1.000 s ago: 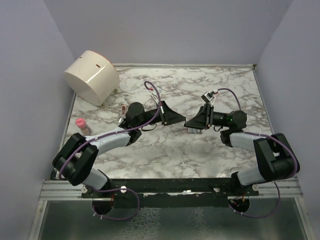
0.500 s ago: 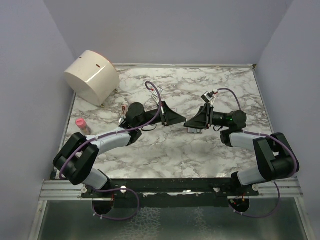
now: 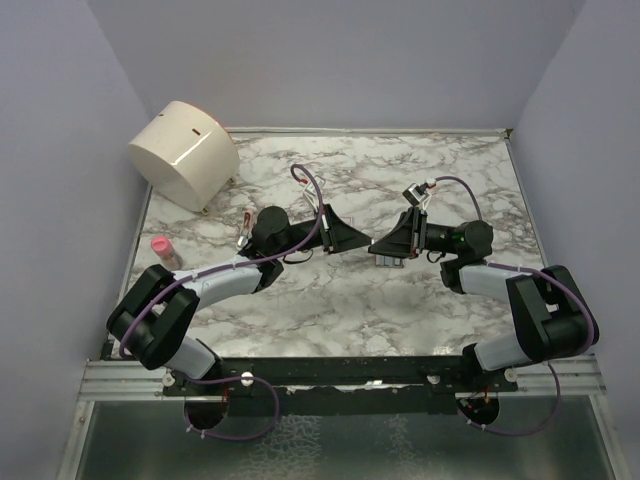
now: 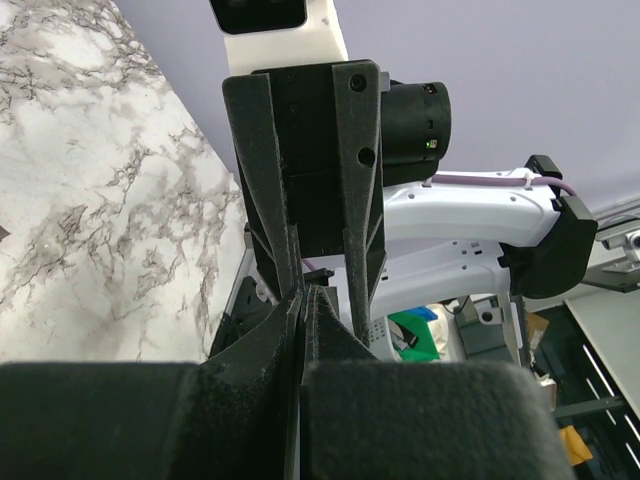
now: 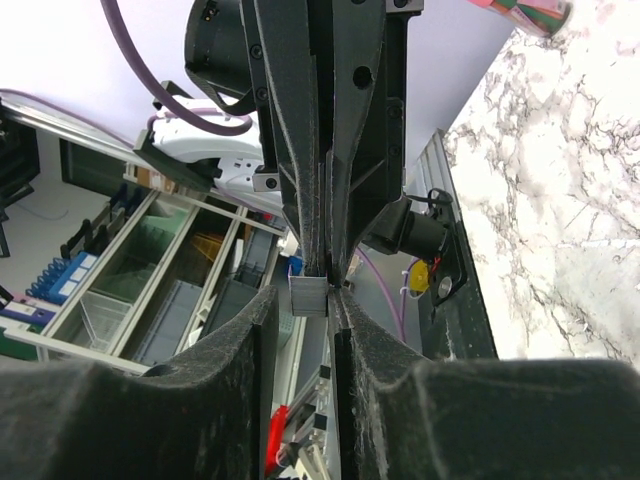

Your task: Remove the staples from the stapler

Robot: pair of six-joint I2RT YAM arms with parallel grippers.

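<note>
The right gripper [image 5: 306,312] is closing on the small grey ribbed staples [image 5: 309,298], held above the table by the pressed-together left gripper [image 4: 303,295], so the strip seems out of what is probably the stapler [image 3: 388,262] lying below, and only the handover and setting it down remain.

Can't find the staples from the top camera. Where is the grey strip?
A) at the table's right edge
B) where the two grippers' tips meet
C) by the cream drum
B: the right wrist view shows the staples right where the left gripper and right gripper meet tip to tip.
</note>
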